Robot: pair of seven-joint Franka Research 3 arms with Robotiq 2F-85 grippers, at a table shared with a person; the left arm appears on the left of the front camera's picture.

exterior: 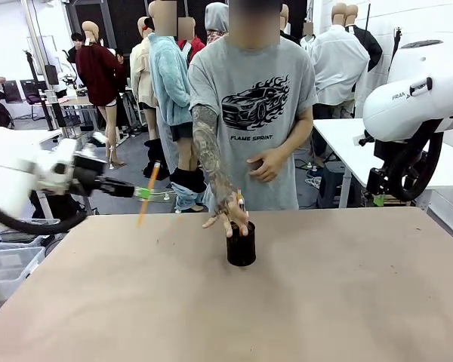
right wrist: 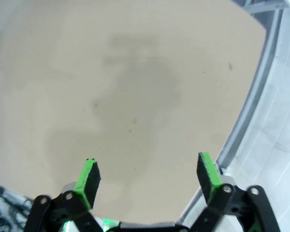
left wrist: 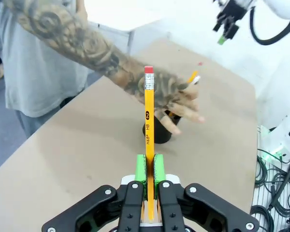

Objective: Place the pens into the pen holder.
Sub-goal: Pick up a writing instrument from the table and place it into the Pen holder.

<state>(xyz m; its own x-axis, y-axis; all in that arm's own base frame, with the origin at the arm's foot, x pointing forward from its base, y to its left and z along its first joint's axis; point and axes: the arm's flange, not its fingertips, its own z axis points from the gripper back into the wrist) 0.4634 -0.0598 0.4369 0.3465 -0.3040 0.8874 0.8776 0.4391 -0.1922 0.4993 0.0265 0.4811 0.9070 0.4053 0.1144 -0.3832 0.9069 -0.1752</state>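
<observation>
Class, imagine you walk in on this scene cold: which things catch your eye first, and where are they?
First, the orange-yellow pencil clamped upright in the left end effector, raised above the table's left side. Next, the person's hand at mid-table, fingers over the black pen holder, with a pen between them. The right end effector hangs open over bare table.
</observation>
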